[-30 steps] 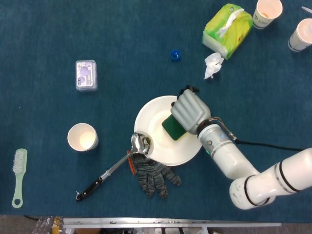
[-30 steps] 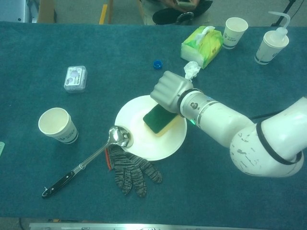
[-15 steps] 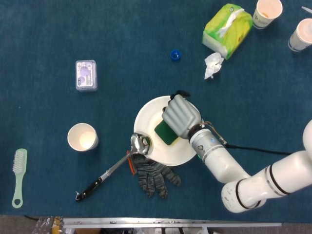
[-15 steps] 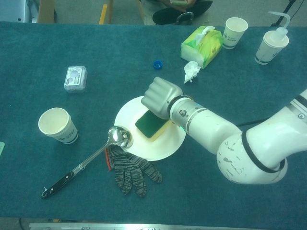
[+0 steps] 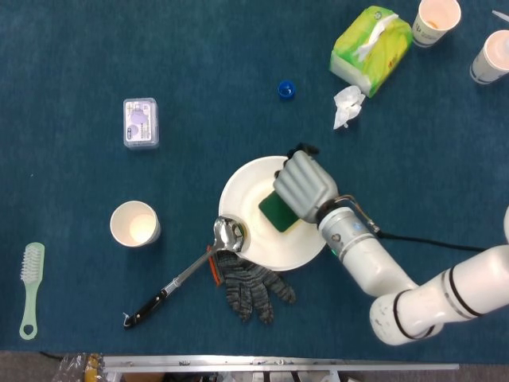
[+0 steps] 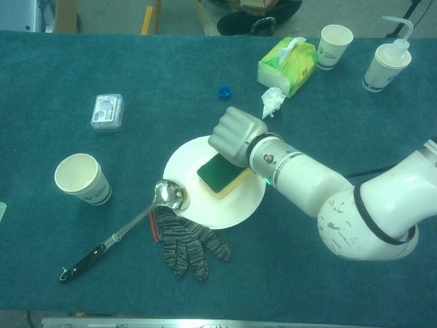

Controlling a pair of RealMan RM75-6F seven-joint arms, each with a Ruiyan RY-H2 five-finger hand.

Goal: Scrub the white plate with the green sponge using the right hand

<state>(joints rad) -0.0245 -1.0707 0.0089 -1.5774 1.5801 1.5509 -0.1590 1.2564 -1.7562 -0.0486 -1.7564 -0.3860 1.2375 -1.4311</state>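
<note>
Glossy white plate (image 5: 242,191); shiny metal ladle (image 5: 229,234); knit cloth glove (image 5: 250,285); matt teal tablecloth (image 5: 119,48).

Blue table (image 5: 199,64): plate (image 5: 242,191), cups (image 5: 134,224), ladle (image 5: 187,270), glove (image 5: 250,285), tissues (image 5: 370,48).

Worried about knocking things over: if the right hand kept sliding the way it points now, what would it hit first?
Probably nothing close by; the right hand with the green sponge points to the back left, toward open cloth.
</note>
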